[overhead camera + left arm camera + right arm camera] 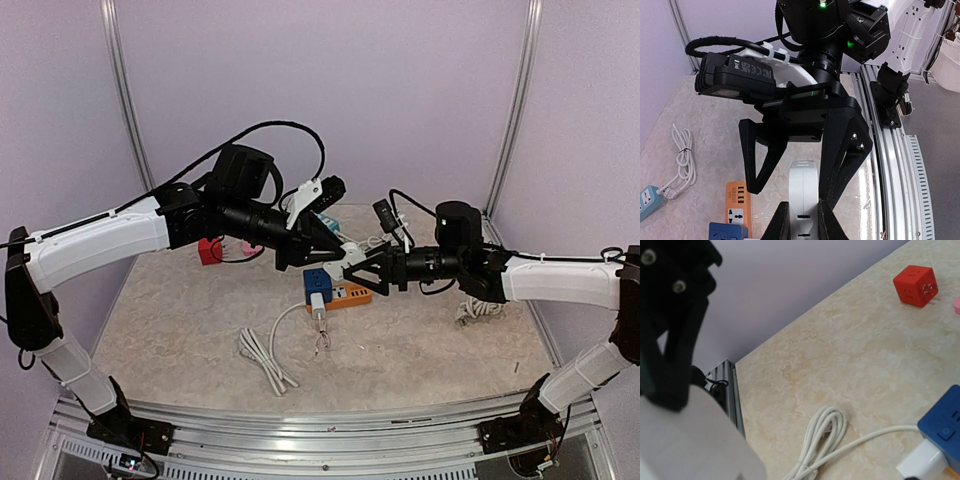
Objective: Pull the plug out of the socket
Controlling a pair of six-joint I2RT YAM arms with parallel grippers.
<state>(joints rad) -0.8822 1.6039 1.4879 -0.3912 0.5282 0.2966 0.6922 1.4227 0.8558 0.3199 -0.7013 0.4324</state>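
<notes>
I've got the left gripper (802,226) clamped tight on a white piece (802,182) held up off the table (180,330), and the left wrist view shows slots on its narrow face, so I read it as the plug-and-socket pair I'm meant to separate, though I can't make out a seam between two halves. The right gripper (792,195) faces it with its jaws wide apart, one finger on each side of the white piece and neither touching it. So I judge this as the approach-to-grasp step: one side anchored, the pulling hand not yet on. Below, on the table, a blue cube socket (318,283) sits against an orange power strip (352,296) with a white plug (318,306) seated in it, its cable (285,325) trailing to a coil; neither gripper is near that one. Next I'd ease the right gripper forward until its pads cover the free end, close firmly, then pull straight away along the axis while the left holds steady, because a skewed pull could bind the pins or twist the piece out of the left's grip
</notes>
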